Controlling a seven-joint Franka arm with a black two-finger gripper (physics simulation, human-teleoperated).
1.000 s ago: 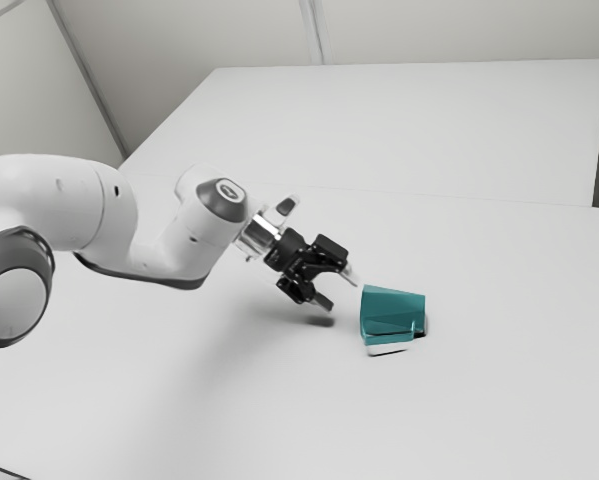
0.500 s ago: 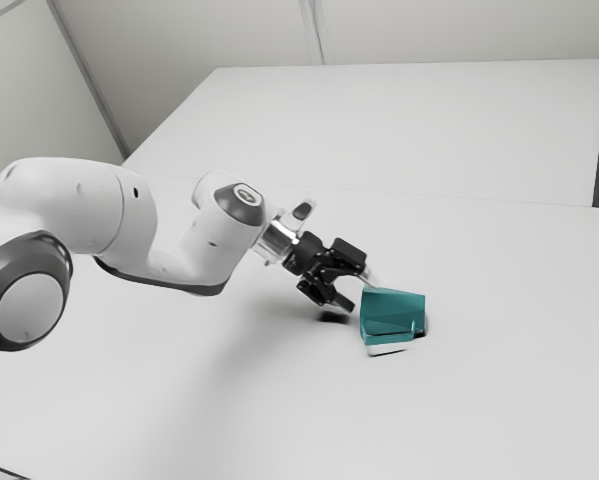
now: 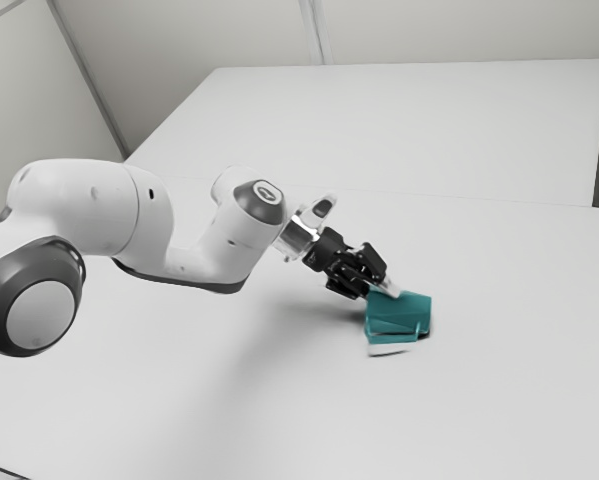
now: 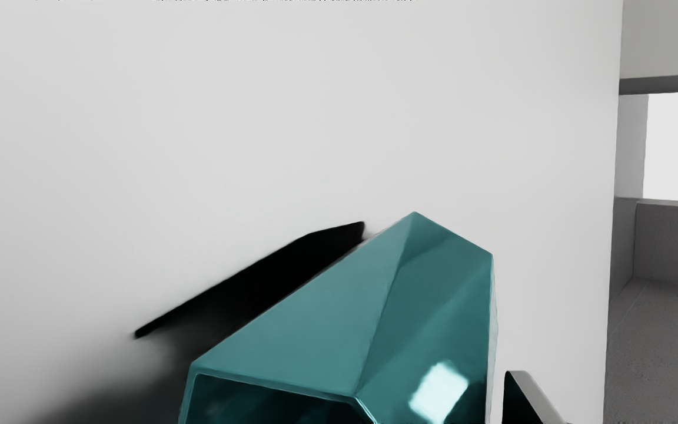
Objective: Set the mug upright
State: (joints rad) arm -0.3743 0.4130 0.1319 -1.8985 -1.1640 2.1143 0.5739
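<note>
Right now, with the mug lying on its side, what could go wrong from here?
The end effector is right at the mug's open end, so pressing further forward might slide it along the table instead of tipping it up. The mug's sides are angled facets, not a smooth round, so an uneven grip could slip or twist while it is being turned upright.

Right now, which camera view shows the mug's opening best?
The wrist view: the opening of the mug faces the camera, with part of its rim and dark inside visible, though the picture's edge cuts it off. The exterior view has the mug side-on, lying on the table, its open end toward the gripper.
</note>
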